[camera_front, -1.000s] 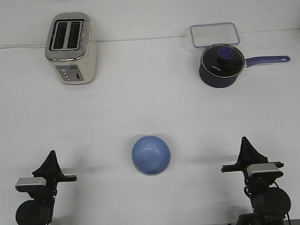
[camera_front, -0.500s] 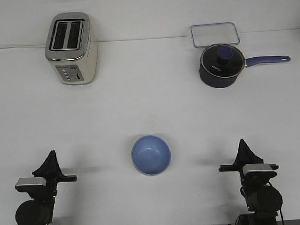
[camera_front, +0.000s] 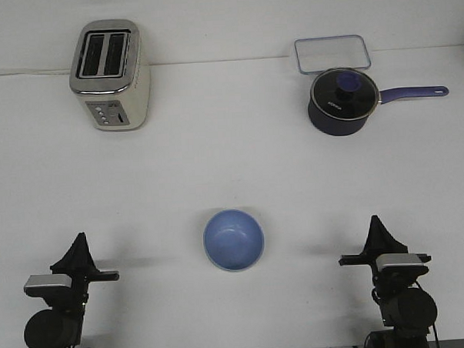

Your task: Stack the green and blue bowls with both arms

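The periwinkle blue bowl sits upright on the white table, near the front and midway between my arms. A thin pale edge runs under its near rim; I cannot tell whether that is the green bowl, which does not show as a separate thing. My left gripper rests low at the front left, fingers together in a point, empty. My right gripper rests low at the front right, fingers together, empty. Both are well apart from the bowl.
A cream and silver toaster stands at the back left. A dark navy saucepan with a lid stands at the back right, handle pointing right. A clear rectangular container lies behind it.
My right arm shifted slightly to the left and settled. The left arm and the bowl have not moved.
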